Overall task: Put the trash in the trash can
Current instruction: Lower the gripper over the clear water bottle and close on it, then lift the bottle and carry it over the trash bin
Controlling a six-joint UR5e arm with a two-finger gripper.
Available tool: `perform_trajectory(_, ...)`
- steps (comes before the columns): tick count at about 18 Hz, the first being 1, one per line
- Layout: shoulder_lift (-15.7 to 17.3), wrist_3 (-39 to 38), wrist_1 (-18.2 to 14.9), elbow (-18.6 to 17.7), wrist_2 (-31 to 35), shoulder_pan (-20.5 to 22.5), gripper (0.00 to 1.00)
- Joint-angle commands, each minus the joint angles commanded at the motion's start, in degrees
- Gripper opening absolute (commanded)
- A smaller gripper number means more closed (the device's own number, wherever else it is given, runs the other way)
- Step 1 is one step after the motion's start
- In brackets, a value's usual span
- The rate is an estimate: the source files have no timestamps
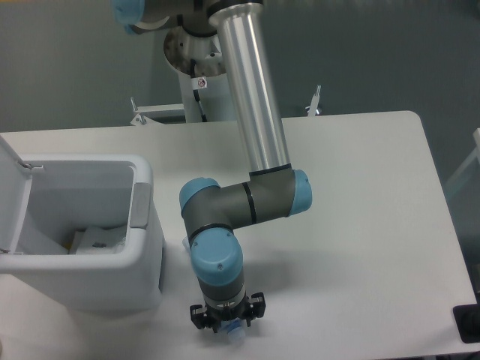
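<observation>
Your gripper (227, 325) points straight down near the table's (360, 225) front edge, well right of the open trash can (82, 247) at the left edge, wrapper (97, 240) inside; jaw opening hidden, a bluish bottle (234, 334) end showing beneath.

**Lighting / image quality**

Even, diffuse overhead light, moderately bright, cool cast. Soft shadow on the counter (360, 225) right of the arm (251, 112); specular streak down its metal tube. Bin (82, 247) white nearly blown out, interior shaded. Overall soft, low-res, slight noise on grey wall. No obvious edge distortion.
</observation>
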Motion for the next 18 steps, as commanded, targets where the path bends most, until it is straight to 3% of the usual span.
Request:
perform_trajectory(7, 2.0, 0.4, 0.3, 0.5, -0.2, 0.4, 0.70)
perform_trajectory(11, 6.9, -0.3, 1.0, 1.4, -0.2, 4.8, 0.70)
perform_trajectory(16, 15.4, -2.3, 6.0, 4.1, -0.7, 10.3, 0.71)
perform_trajectory(18, 16.5, -4.6, 10.4, 5.3, -0.7, 10.5, 0.71)
